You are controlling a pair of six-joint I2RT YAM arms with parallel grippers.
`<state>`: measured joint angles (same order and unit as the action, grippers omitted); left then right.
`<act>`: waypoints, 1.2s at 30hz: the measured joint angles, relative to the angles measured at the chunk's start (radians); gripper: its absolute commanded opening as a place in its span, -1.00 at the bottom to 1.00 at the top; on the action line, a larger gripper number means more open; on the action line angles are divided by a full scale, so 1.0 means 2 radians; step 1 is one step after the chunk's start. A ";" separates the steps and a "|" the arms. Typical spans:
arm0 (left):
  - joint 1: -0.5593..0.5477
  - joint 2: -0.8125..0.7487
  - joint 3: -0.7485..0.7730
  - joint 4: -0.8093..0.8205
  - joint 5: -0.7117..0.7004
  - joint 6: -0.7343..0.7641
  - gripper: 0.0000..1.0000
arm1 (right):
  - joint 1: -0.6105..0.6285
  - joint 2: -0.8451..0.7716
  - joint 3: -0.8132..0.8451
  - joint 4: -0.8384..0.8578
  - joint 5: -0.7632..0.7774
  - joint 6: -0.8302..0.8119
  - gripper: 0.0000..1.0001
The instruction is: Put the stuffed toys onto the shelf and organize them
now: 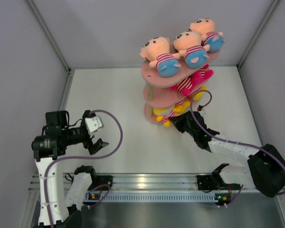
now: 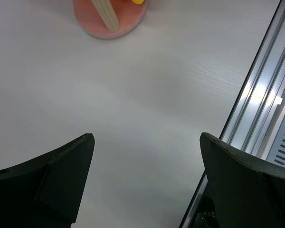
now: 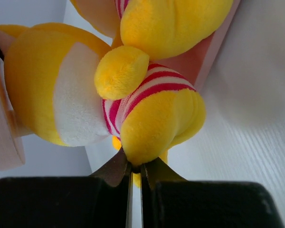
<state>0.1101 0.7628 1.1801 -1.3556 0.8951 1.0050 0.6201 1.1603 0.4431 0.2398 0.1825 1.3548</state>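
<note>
Right fingers (image 3: 124,172), clenched shut, are touching the yellow toy (image 3: 156,118) at the shelf's (image 1: 151,75) lowest board, left fingers (image 2: 66,161) hanging released; soft, light plush is likely favouring a limb pinch.

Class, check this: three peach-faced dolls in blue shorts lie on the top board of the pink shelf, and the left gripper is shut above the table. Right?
One slip: the left gripper is open, not shut, as the left wrist view shows. The rest holds: three peach-faced dolls on the top board of the pink shelf, gripper above the table.
</note>
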 measured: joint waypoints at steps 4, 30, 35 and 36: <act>0.000 -0.001 -0.002 0.000 -0.001 0.000 0.98 | 0.000 0.039 0.020 0.017 -0.001 0.002 -1.00; 0.000 -0.001 -0.008 0.000 -0.002 0.007 0.98 | -0.009 0.089 0.043 0.032 -0.014 -0.048 -0.49; 0.000 -0.001 -0.009 0.000 -0.002 0.007 0.97 | -0.010 0.090 0.055 0.033 -0.018 -0.061 -1.00; 0.000 -0.001 -0.009 0.000 -0.002 0.007 0.98 | -0.011 0.093 0.058 0.034 -0.019 -0.061 -1.00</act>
<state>0.1101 0.7612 1.1622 -1.3552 0.8906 1.0195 0.5987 1.3453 0.5594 0.3073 0.1448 1.2331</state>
